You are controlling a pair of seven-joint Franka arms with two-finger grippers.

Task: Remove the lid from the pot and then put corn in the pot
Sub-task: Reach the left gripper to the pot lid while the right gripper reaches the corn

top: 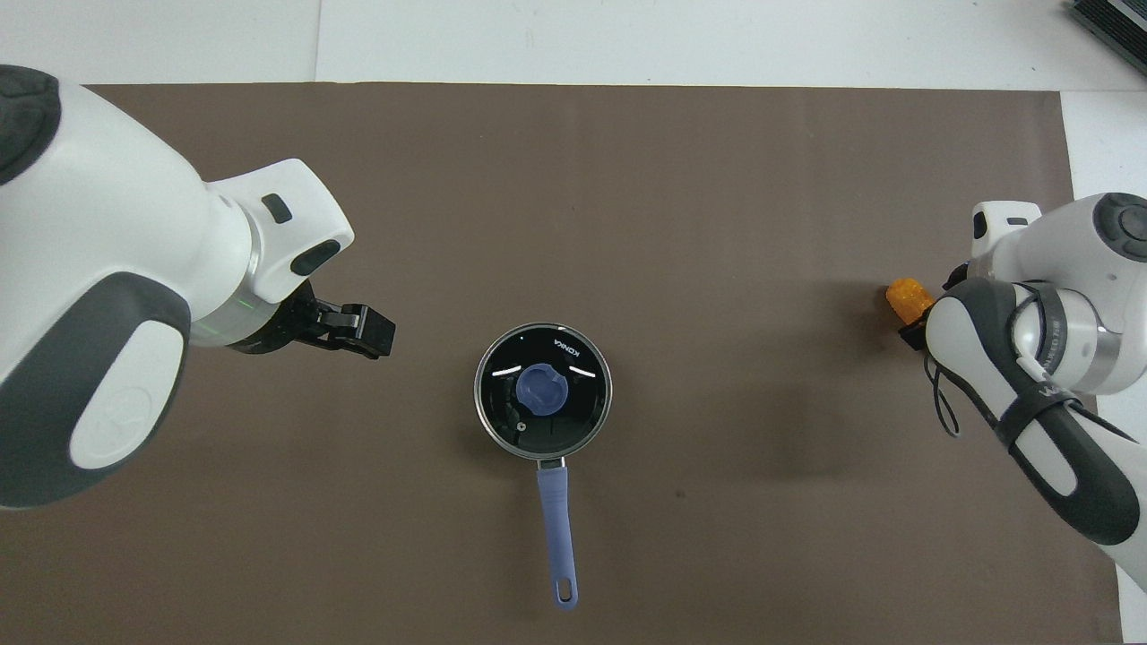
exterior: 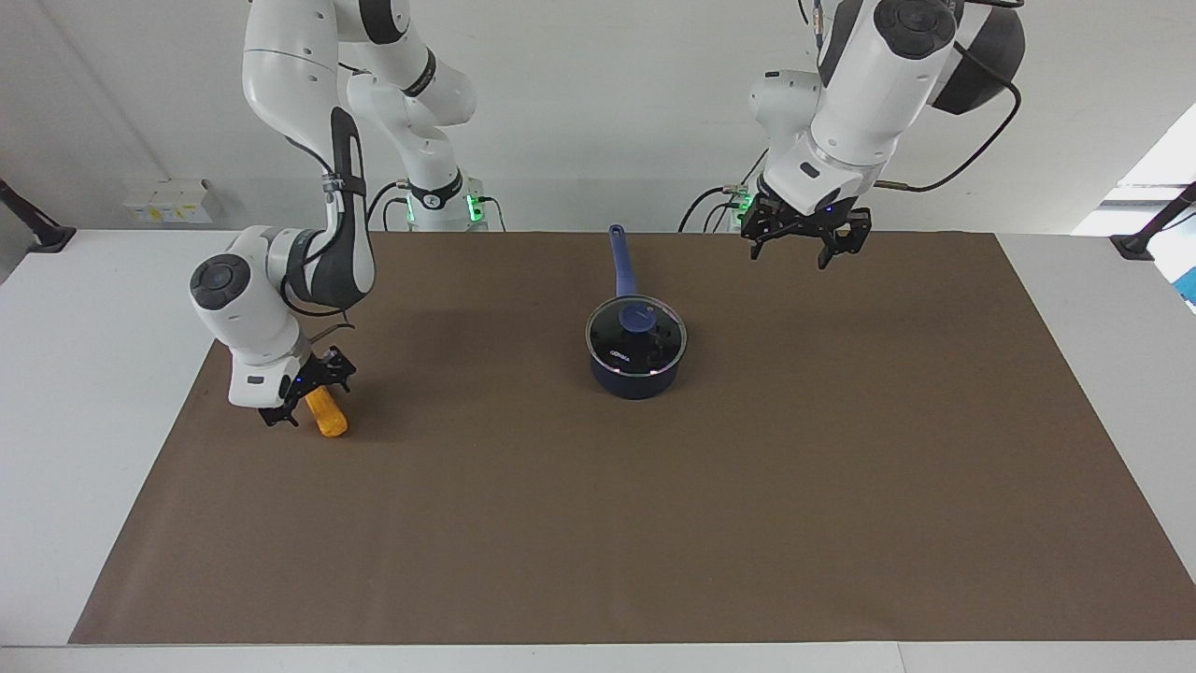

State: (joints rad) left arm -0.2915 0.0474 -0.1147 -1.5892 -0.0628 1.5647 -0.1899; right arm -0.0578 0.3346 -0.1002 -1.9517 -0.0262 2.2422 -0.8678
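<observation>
Corn sits by the open right gripper; left gripper moves, fingers apart.

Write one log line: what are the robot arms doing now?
lid: on pot | right gripper: at corn, on mat | left gripper: raised, open, moving

A white worktop carries a large brown rectangular paper mat that covers most of it. A row of white wall sockets sits on the wall near the right arm's end.
</observation>
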